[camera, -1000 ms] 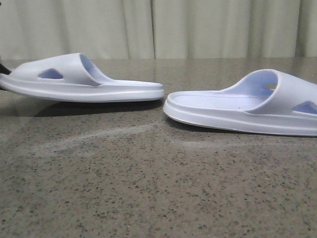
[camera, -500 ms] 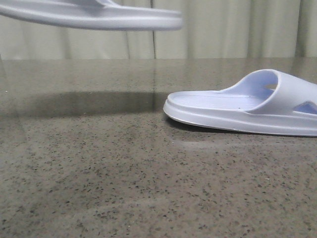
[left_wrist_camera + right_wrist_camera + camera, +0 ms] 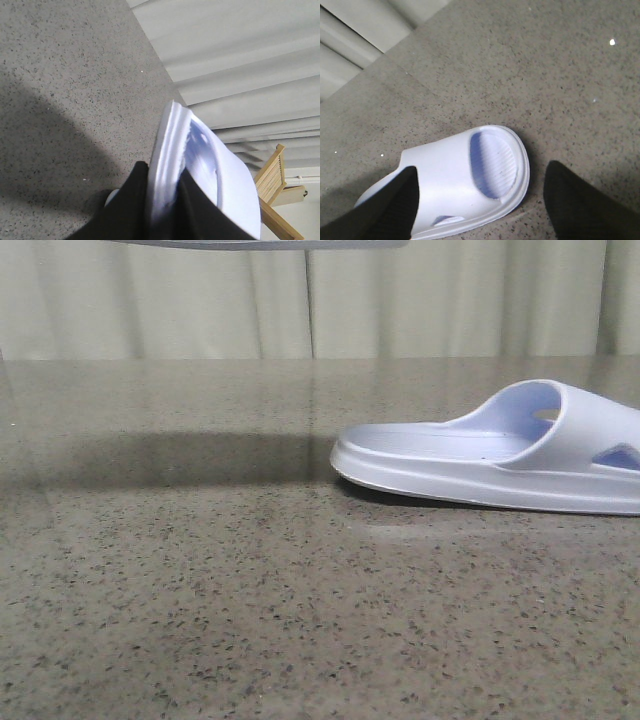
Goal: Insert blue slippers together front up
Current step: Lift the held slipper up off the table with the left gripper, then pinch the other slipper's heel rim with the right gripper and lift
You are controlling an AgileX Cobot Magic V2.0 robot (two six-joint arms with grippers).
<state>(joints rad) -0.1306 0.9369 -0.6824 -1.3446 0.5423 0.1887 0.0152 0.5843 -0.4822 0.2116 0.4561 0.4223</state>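
Fingers (image 3: 132, 210) of the left arm are clamped on the sole edge of one blue slipper (image 3: 200, 170), held clear above the bench (image 3: 200, 620); only its underside shows, cut off at the front view's upper edge. Second slipper (image 3: 500, 455) lies flat at right, long axis left-right, heel end leftward. Right fingers (image 3: 575, 210) stand wide apart above it.

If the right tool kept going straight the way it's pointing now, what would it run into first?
Most likely the slipper on the table. The right tool is open, its fingers spread to either side of the slipper's strap end, with nothing between. Depth is unclear, so it could graze the countertop beside it instead.
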